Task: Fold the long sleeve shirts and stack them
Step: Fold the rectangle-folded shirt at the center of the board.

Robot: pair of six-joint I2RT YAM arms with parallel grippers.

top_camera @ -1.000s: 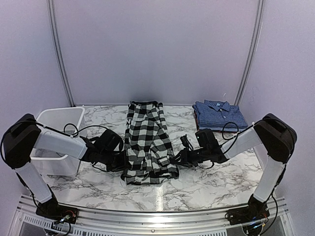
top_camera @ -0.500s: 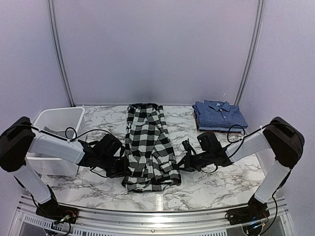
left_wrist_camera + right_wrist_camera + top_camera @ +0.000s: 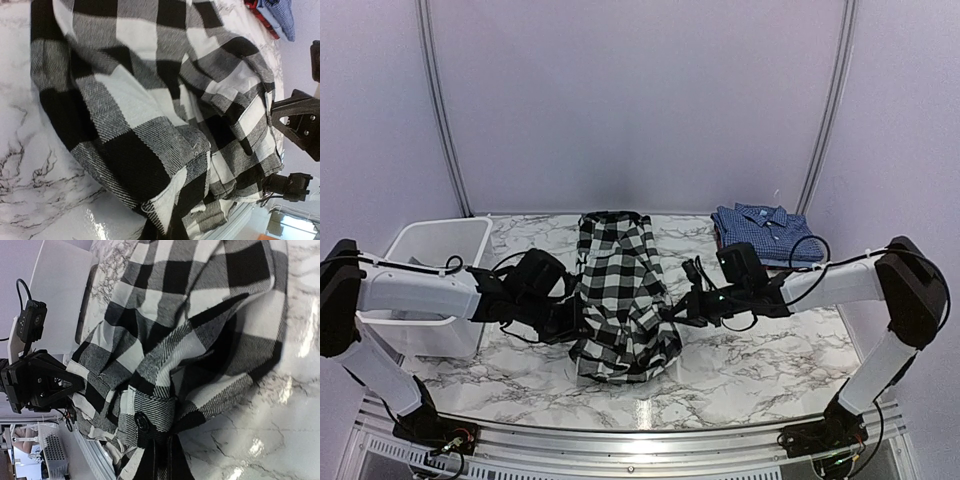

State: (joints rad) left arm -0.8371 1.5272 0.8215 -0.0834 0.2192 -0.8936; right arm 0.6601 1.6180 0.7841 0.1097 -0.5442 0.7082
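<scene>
The black-and-white check shirt (image 3: pixel 618 295) lies in the middle of the marbled surface (image 3: pixel 750 365), running lengthwise from the back wall toward the arms. Its far end rests flat on the surface. Its near end is gathered into loose, rumpled folds that stand a little proud of the surface.

The left gripper (image 3: pixel 570 320) sits at the left side of that bunched near end, pinched closed on the fabric. The right gripper (image 3: pixel 672 312) sits directly across from it at the right side, also clamped on the cloth. The shirt's near end hangs between the two, and both arms reach in low from either side.

In the left wrist view the check folds fill more than half the picture. They draw together toward the bottom edge, where the cloth partly hides that gripper's own fingers. In the right wrist view the fabric likewise narrows into a tight wad at the bottom edge, where it meets that gripper.

The blue checked shirt (image 3: pixel 765 232) lies folded, collar up, at the back right of the surface, behind the right arm and well apart from both grippers. A white bin (image 3: pixel 432 243) stands at the left edge of the surface, just behind the left arm.
</scene>
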